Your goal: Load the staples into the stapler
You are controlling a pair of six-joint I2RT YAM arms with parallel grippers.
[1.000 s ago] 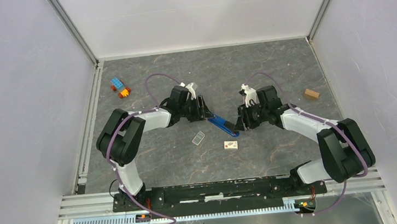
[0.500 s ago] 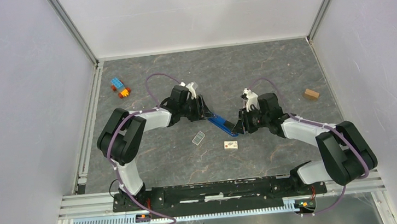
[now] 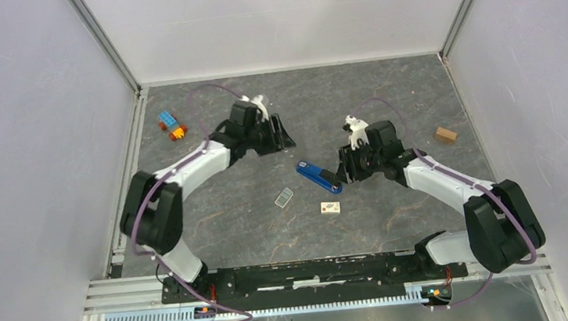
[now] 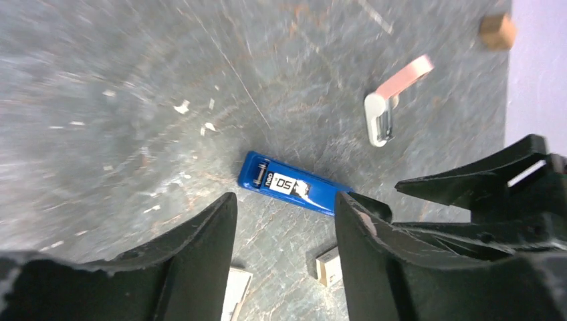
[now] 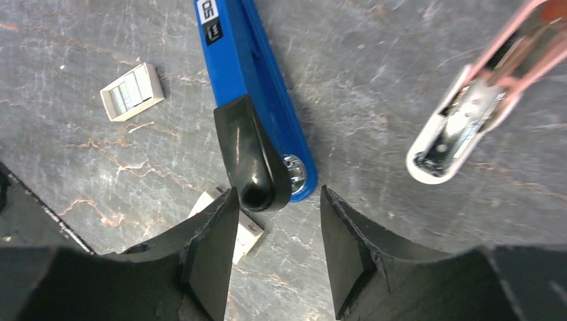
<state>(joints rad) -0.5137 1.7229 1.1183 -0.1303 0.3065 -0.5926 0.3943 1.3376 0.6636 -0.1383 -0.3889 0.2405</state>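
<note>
Top external: the stapler (image 3: pixel 318 177) lies flat on the tabletop (image 3: pixel 385 96), with the staples (image 3: pixel 284 198) just beside it on its near side. The left claw (image 3: pixel 281 135) hangs off the stapler's far side, apart from it.

Left wrist: that claw gapes wide and empty, with the stapler below.

Right wrist: the right claw (image 5: pixel 277 200) stands open at the stapler's black end, gripping nothing. If only one end were pinched, the stapler could pivot and knock the staples away.

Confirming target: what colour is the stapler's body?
Blue stapler, black end; clearest from right wrist.
</note>
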